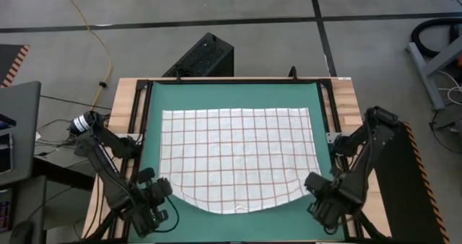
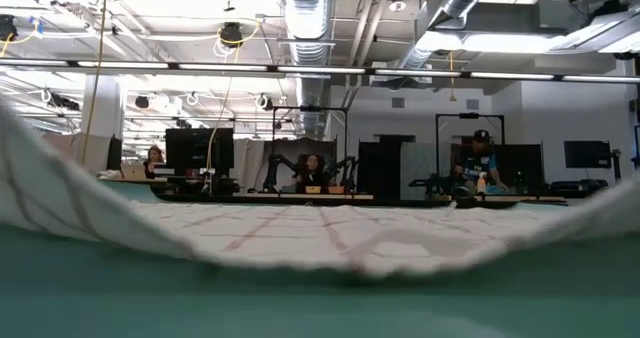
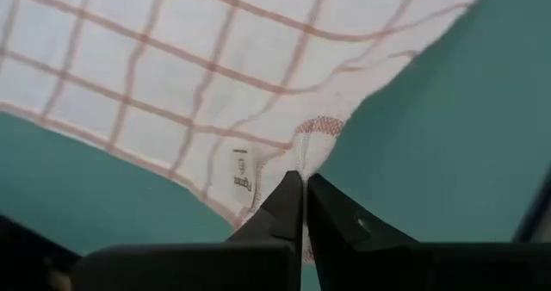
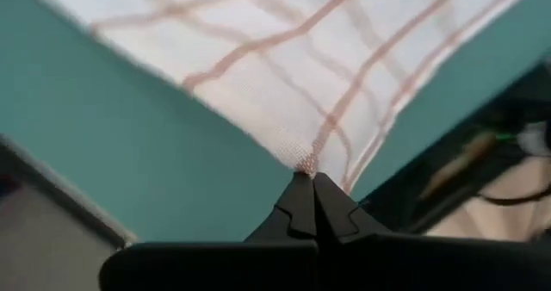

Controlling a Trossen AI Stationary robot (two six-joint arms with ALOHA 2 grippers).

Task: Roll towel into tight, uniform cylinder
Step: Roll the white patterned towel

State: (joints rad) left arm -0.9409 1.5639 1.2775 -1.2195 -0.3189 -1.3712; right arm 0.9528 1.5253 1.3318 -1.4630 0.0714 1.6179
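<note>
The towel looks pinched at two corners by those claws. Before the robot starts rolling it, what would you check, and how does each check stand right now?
1. Left gripper shut on a near corner of the towel: ok.
2. Right gripper shut on the other near corner: ok.
3. Both near corners lifted, near edge sagging between them in the low view: ok.
4. Rest of the towel lying flat on the green mat, no big folds: ok.
5. Far edge straight and square to the mat: ok.
6. Grips deep enough not to slip: cannot tell; only the corner tips look pinched.
</note>
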